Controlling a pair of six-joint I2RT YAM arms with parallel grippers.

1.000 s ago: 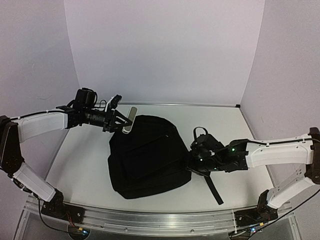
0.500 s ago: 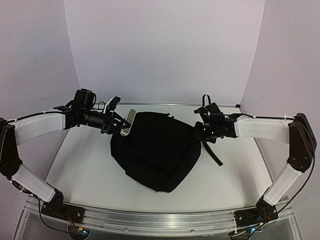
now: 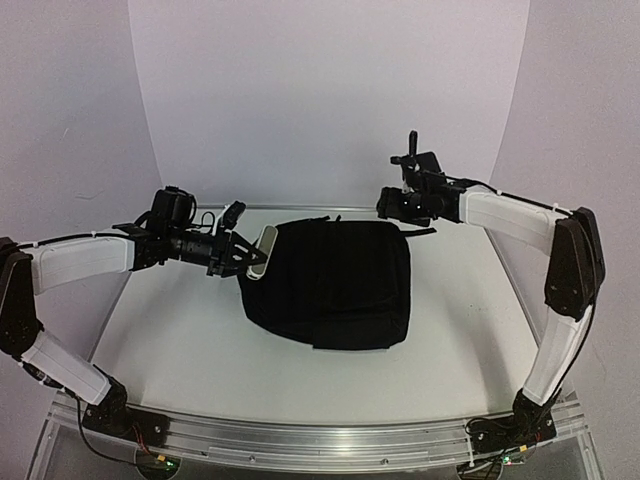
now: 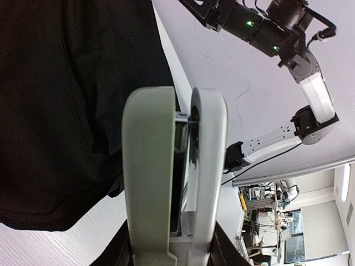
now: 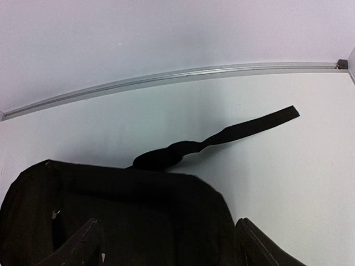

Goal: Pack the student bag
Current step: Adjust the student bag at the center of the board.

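Note:
The student bag [image 3: 335, 285], a big black fabric backpack, lies flat in the middle of the white table. My left gripper [image 3: 260, 250] sits at its back left corner. In the left wrist view the dark fingers [image 4: 147, 166] hold a pale stapler-like object, and the bag [image 4: 66, 111] spreads out beside them. My right gripper [image 3: 388, 205] hovers above the bag's back right corner, open. Seen from the right wrist, its dark fingertips [image 5: 89, 238] are wide apart over the bag [image 5: 111, 210]. A loose black strap [image 5: 222, 136] trails off across the table.
A metal rail [image 5: 166, 75] marks the table's back edge, where the white walls begin. Another rail [image 3: 300, 440] with the arm bases runs along the front. The right arm [image 4: 266, 33] reaches high across the back right.
The right arm swung up and to the back, dragging the bag rightward and turning it, then its jaws opened and let go. The left gripper hardly moved.

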